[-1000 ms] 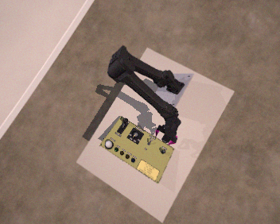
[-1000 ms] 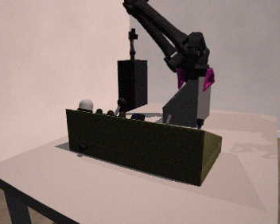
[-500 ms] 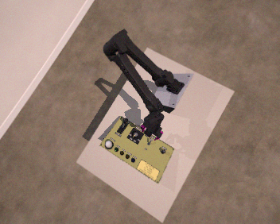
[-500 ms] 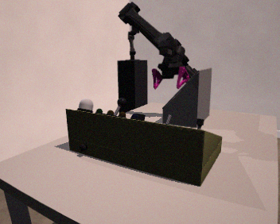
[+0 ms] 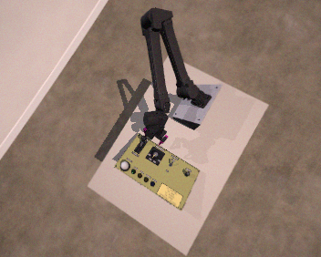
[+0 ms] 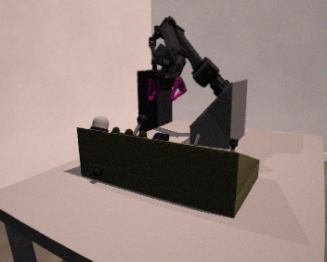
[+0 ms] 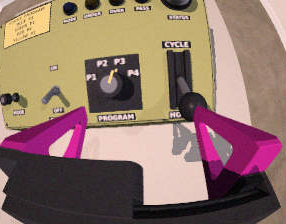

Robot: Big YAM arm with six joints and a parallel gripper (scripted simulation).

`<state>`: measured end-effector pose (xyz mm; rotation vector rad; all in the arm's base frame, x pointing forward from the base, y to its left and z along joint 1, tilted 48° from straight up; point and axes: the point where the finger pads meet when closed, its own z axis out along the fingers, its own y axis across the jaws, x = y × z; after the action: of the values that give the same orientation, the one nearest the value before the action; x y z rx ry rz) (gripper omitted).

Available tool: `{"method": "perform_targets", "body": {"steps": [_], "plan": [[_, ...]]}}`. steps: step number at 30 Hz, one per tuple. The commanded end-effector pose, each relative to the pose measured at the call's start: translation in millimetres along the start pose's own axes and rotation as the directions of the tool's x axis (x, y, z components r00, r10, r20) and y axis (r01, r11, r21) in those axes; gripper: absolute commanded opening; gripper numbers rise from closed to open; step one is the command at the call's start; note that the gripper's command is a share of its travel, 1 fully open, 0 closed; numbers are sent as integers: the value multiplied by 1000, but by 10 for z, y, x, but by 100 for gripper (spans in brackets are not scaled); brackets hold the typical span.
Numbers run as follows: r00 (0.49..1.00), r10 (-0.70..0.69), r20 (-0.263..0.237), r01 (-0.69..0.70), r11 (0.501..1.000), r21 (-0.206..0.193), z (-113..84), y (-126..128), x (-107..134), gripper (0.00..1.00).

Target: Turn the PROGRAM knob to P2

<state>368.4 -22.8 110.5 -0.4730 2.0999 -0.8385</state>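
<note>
The console has an olive-yellow face and dark green sides; the fingertips are magenta; the PROGRAM knob is grey with a yellow pointer line, on a black plate with white lettering.
</note>
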Motion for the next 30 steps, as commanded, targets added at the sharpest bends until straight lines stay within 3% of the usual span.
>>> {"method": "perform_targets", "body": {"steps": [1, 4, 11, 30], "plan": [[998, -54, 11, 54, 999, 10, -21, -154, -69, 100], [997, -76, 20, 76, 997, -14, -22, -40, -112, 100], [998, -58, 24, 58, 998, 6, -25, -120, -124, 100], [998, -57, 24, 56, 998, 7, -26, -121, -125, 100]]}}
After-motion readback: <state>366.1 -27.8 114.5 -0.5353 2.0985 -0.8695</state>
